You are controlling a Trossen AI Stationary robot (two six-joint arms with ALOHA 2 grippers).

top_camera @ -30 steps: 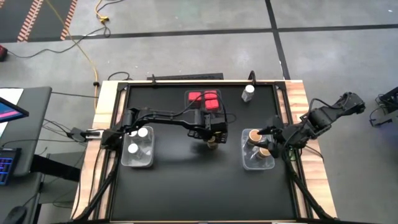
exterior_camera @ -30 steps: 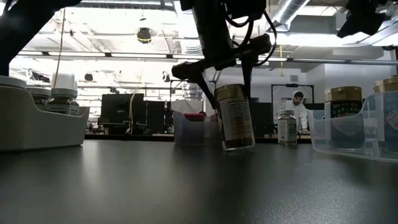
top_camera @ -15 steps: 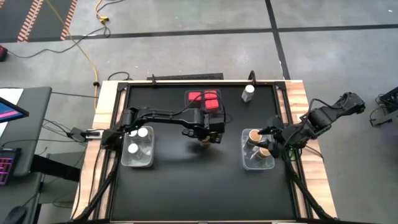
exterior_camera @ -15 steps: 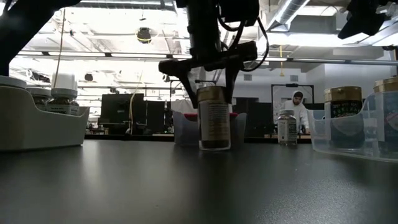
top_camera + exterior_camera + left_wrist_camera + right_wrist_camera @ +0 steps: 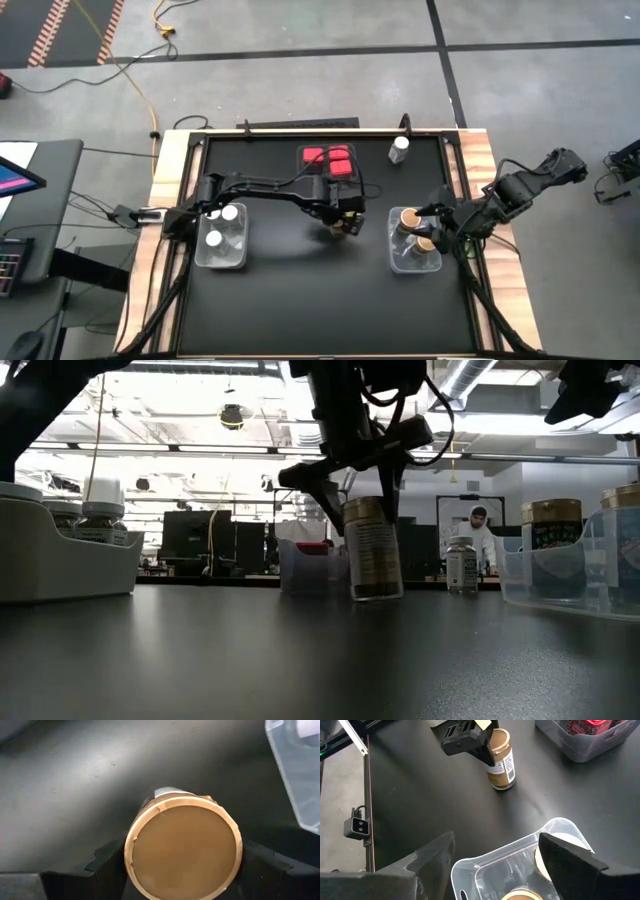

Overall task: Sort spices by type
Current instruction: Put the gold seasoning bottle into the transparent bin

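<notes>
Both fingers of the left pincer (image 5: 362, 488) clamp a tilted brown-lidded jar (image 5: 373, 550) at mid-table.

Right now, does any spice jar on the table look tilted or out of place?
Yes. The tan-lidded jar in the left gripper leans slightly at mid-table, and one white-capped jar stands alone outside any bin, near the far edge.

The left arm reaches across to the table's middle, its left gripper (image 5: 343, 222) pointing down, fingers clamped on a jar (image 5: 372, 548). The right arm bends in from the right edge, its right gripper (image 5: 432, 228) hanging with fingers spread apart.
</notes>
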